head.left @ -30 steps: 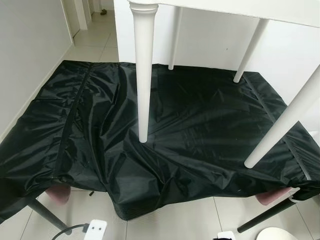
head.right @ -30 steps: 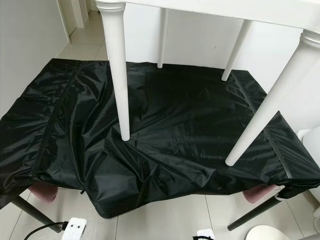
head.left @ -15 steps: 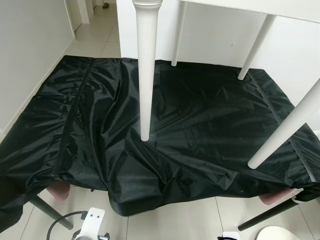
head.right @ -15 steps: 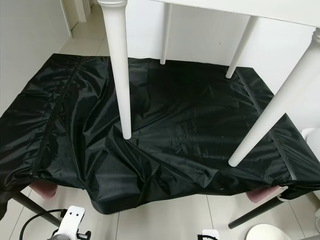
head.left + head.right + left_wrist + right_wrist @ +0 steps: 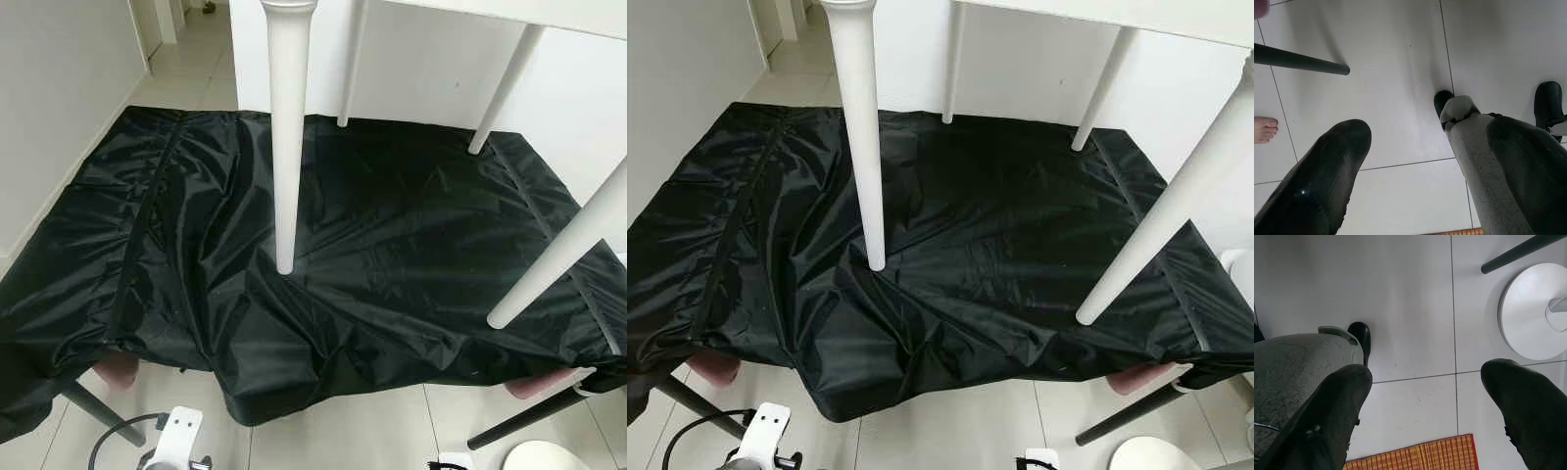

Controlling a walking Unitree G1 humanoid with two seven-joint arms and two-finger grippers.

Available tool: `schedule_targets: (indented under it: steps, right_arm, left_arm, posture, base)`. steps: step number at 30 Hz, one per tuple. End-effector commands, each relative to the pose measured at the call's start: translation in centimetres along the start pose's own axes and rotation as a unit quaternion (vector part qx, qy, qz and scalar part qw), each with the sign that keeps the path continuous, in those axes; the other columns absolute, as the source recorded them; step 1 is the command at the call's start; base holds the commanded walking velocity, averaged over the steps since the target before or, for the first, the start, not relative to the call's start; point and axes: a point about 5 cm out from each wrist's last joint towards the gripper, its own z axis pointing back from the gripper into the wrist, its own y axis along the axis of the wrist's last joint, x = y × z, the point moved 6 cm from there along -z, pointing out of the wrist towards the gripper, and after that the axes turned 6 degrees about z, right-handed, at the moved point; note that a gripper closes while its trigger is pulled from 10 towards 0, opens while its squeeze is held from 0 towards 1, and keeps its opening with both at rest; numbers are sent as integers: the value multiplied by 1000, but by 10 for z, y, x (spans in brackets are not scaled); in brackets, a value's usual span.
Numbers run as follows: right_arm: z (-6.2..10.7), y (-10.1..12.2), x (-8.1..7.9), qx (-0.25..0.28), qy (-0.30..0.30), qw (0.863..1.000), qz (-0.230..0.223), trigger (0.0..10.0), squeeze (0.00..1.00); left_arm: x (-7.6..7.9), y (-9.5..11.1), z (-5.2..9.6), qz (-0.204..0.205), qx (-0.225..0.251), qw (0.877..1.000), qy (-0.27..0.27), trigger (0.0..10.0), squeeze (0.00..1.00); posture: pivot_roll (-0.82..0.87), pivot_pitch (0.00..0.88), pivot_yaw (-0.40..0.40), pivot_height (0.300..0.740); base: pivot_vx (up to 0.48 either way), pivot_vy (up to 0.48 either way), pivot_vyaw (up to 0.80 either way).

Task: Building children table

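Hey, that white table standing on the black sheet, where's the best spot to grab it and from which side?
Probably the near left leg of the white table. It stands upright and slim, a round post that two fingers could close around, with open space on every side. Come at mid-height from the robot's own side, level, fingers either side. The near right leg slants, so a grip there would likely slip. Both grippers hang open over the floor tiles.

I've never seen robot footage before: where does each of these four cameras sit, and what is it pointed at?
Left eye view: on the head, looking down at the white table standing on a black sheet.
Right eye view: beside it, sharing that same scene.
Left wrist view: along the left claw, open, toward floor tiles.
Right wrist view: along the right claw, open, toward tiles and a round white base.
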Motion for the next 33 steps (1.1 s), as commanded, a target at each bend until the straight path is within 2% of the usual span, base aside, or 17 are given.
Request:
schedule_targets:
  steps: [1, 6, 15, 21, 26, 27, 31, 33]
  right_arm:
    - [3, -15, -7, -21, 9, 1000, -8, 10000, 0]
    - [4, -19, -7, -27, 10, 1000, -8, 10000, 0]
    - [6, -27, -6, -35, 11, 999, -11, 10000, 0]
    - [7, -29, -9, -38, 12, 999, -8, 10000, 0]
    - [7, -29, -10, -39, 13, 999, -6, 10000, 0]
    - [7, -30, -10, -40, 14, 999, -5, 10000, 0]
    - [8, -32, -10, -42, 15, 999, -4, 10000, 0]
    - [8, -34, -10, -44, 15, 999, -3, 10000, 0]
  left_arm:
    - [1, -5, 0, -6, -10, 1000, 15, 10000, 0]
    - [7, -2, -1, -8, -10, 1000, 12, 10000, 0]
    - [38, 10, -5, -9, -5, 1000, -3, 10000, 0]
    - [43, 4, -4, -5, -10, 1000, -4, 10000, 0]
    - [35, -5, -3, -3, -15, 1000, 0, 10000, 0]
    - [25, -11, -1, 0, -19, 1000, 4, 10000, 0]
    - [13, -16, 0, 3, -23, 1000, 9, 10000, 0]
    - [0, -17, 2, 5, -25, 1000, 16, 10000, 0]
  posture:
    - [-9, 39, -24, 740]
    - [-9, 31, -24, 740]
    - [-7, 19, -27, 740]
    - [-4, 19, -35, 740]
    - [-4, 18, -37, 740]
    - [-2, 18, -41, 740]
    - [-1, 18, -44, 740]
    - [-1, 20, -45, 740]
  base:
    - [0, -311, 0]
    - [0, -313, 0]
    - [0, -355, 0]
    - [0, -382, 0]
    - [0, -379, 0]
    - [0, -379, 0]
    - [0, -379, 0]
    - [0, -377, 0]
